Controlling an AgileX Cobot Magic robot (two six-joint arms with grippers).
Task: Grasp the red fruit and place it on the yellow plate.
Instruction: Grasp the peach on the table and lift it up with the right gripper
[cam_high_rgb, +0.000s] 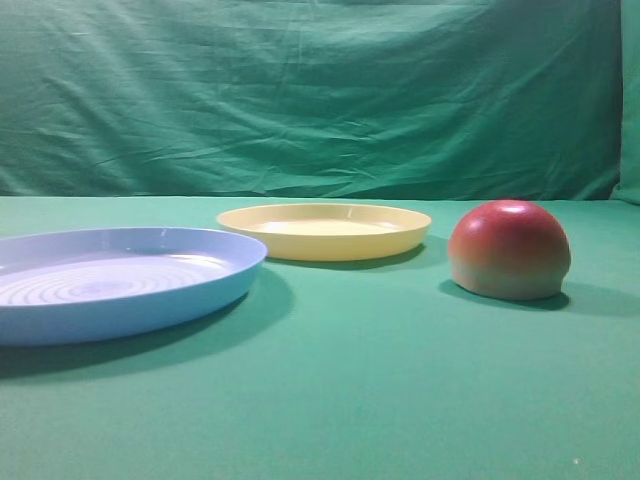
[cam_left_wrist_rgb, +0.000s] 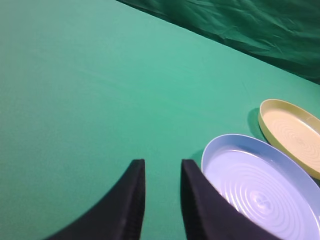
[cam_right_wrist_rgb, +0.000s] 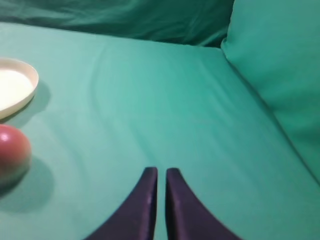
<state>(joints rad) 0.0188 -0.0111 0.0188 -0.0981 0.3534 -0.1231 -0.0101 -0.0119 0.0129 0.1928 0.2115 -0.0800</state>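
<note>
Key relation: the red fruit (cam_right_wrist_rgb: 11, 152) lies at the left edge of the right wrist view, off to the left of the right gripper (cam_right_wrist_rgb: 161, 175) and a little ahead of its tips. In my judgement the coming move is a swing left and forward, with the jaws opened first.
Nearer arm: the right one, judged from the fruit showing in its wrist view and not in the left wrist view.
Right gripper: dark curved jaws drawn nearly together, only a thin slit between them, holding nothing, above bare green cloth.
Left gripper (cam_left_wrist_rgb: 162, 167): jaws apart with a clear gap, empty, at the bottom of its view, just beside the rim of the blue plate (cam_left_wrist_rgb: 260, 185).
Red fruit: resting flat side down on the bench (cam_high_rgb: 350, 400), right of centre in the high view; smooth glossy dome, red on top paling to yellow-green low down. No long axis, so any approach angle looks equal.
Yellow plate (cam_high_rgb: 325, 230): centre of the high view, behind and left of the fruit, near but apart; shallow, round, pale matte plastic with a low rim, empty.
Blue plate: larger, ringed inside, lower left.
Backdrop (cam_high_rgb: 300, 90): wrinkled green cloth.
</note>
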